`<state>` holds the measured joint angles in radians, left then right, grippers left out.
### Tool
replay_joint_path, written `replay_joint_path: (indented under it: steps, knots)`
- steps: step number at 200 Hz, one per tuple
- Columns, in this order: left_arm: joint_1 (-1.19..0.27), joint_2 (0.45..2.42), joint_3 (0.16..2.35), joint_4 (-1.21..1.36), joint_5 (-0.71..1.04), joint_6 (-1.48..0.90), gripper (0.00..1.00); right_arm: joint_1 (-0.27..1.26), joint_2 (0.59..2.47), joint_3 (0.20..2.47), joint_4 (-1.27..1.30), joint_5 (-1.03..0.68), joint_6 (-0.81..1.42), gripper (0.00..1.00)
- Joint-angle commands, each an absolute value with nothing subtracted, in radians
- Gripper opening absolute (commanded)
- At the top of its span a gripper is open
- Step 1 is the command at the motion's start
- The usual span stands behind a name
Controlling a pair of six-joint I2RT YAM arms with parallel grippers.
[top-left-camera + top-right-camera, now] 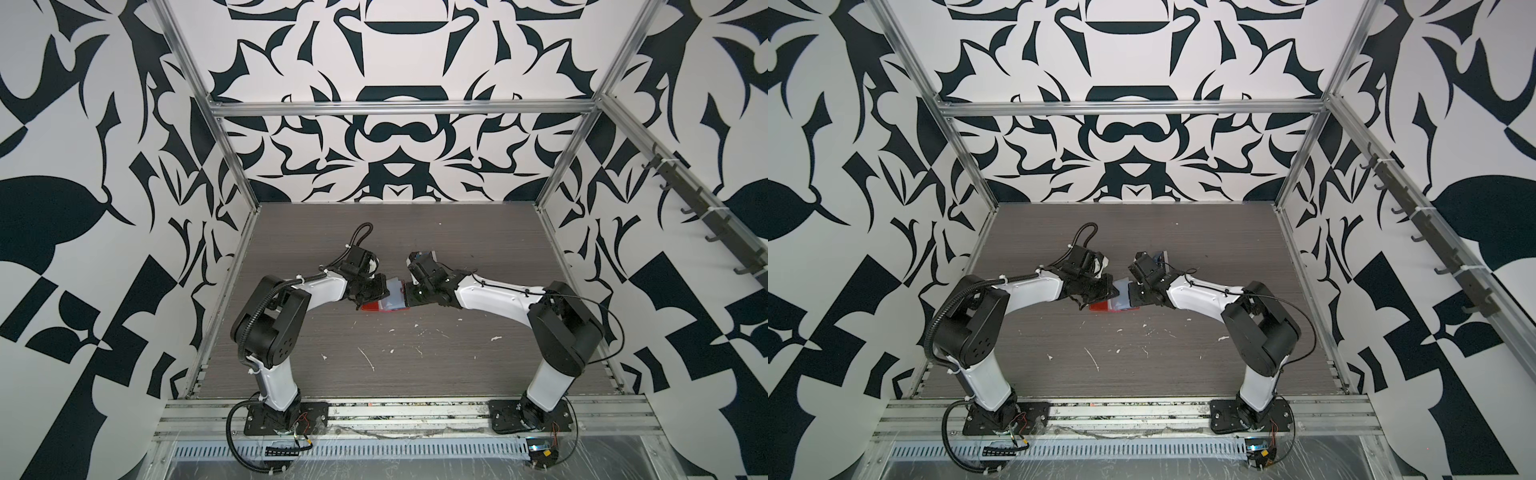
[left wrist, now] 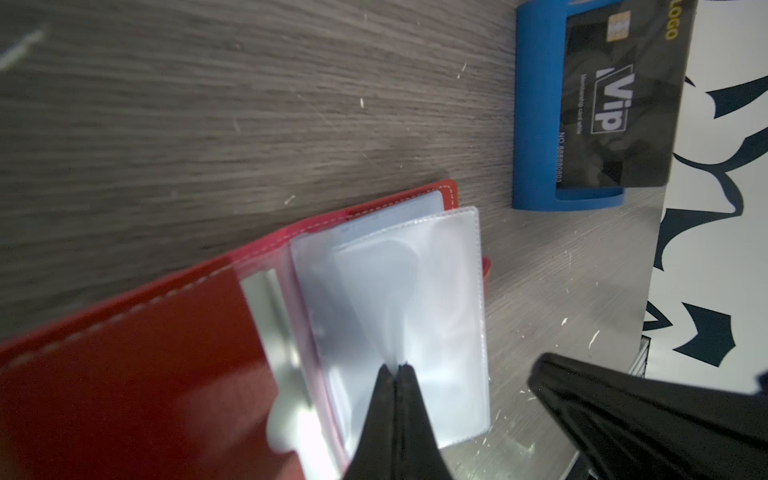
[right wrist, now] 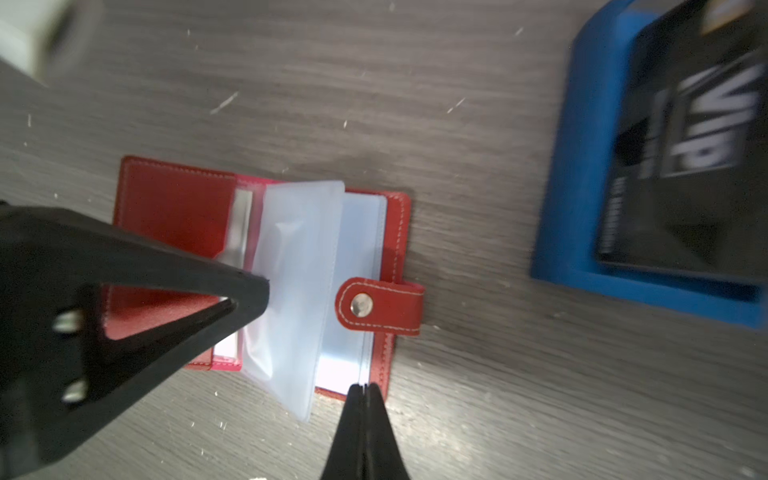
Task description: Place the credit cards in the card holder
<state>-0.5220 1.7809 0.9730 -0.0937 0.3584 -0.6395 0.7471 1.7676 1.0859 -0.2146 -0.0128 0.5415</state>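
The red card holder (image 1: 369, 306) lies open mid-table in both top views, its clear pockets fanned up. My left gripper (image 2: 397, 368) is shut, pinching one clear pocket leaf (image 2: 436, 291) and lifting it. My right gripper (image 3: 364, 386) is shut and empty, just off the holder near the snap tab (image 3: 378, 305). The two grippers face each other across the holder (image 1: 1098, 306). A dark VIP credit card (image 2: 615, 104) stands in a blue rack. A pale blue face (image 3: 357, 249) shows through the far pocket; I cannot tell if it is a card.
The blue rack (image 3: 582, 208) stands just behind the holder, mostly hidden by the right wrist in a top view (image 1: 428, 254). White flecks (image 1: 390, 332) dot the grey wood tabletop. Patterned walls and metal frame posts (image 1: 232, 166) enclose the table.
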Motion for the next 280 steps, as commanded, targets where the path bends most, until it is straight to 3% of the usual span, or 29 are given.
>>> replay_joint_path:
  steps: [1, 101, 128, 158, 186, 229, 280]
  knots:
    - [-0.523, 1.75, 0.954, -0.095, 0.35, -0.637, 0.0, 0.75, 1.791, 1.12, -0.19, -0.077, 0.547, 0.0]
    - [-0.523, 1.749, 0.953, -0.093, 0.362, -0.63, 0.0, 0.75, 1.825, 1.108, -0.075, -0.184, 0.575, 0.0]
    - [-0.524, 1.717, 0.939, -0.094, 0.342, -0.628, 0.28, 0.75, 1.834, 1.1, -0.022, -0.222, 0.584, 0.11]
    - [-0.526, 1.622, 0.905, -0.123, 0.233, -0.621, 0.4, 0.751, 1.85, 1.103, 0.029, -0.273, 0.587, 0.2]
    - [-0.525, 1.532, 0.863, -0.125, 0.158, -0.618, 0.46, 0.752, 1.881, 1.119, 0.055, -0.318, 0.588, 0.25]
    - [-0.526, 1.494, 0.835, -0.106, 0.146, -0.601, 0.47, 0.756, 1.925, 1.139, 0.054, -0.326, 0.592, 0.3]
    - [-0.526, 1.566, 0.86, -0.139, 0.145, -0.588, 0.36, 0.762, 1.944, 1.144, 0.012, -0.282, 0.584, 0.34]
